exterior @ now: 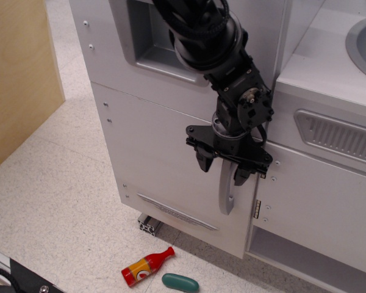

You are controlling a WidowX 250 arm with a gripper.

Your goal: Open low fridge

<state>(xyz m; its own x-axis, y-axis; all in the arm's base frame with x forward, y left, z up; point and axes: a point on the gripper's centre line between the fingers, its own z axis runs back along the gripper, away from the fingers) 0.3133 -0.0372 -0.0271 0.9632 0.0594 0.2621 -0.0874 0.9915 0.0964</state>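
The low fridge (155, 155) is a white compartment with a large flat door, shut flush. Its grey vertical bar handle (226, 192) runs down the door's right edge, and a thin vent strip (177, 212) lies near the bottom. My black gripper (222, 169) hangs in front of the top of the handle. Its jaws are open, one finger (203, 162) left of the bar and one finger (240, 176) right of it, straddling the bar. I cannot tell if either finger touches it.
A recessed grey dispenser niche (147, 46) sits above the door. A smaller white cabinet door (320, 201) with brass hinges and a vent grille (344, 137) stands to the right. A red toy bottle (146, 267) and a green capsule (180, 282) lie on the speckled floor. A wooden panel (18, 73) stands at left.
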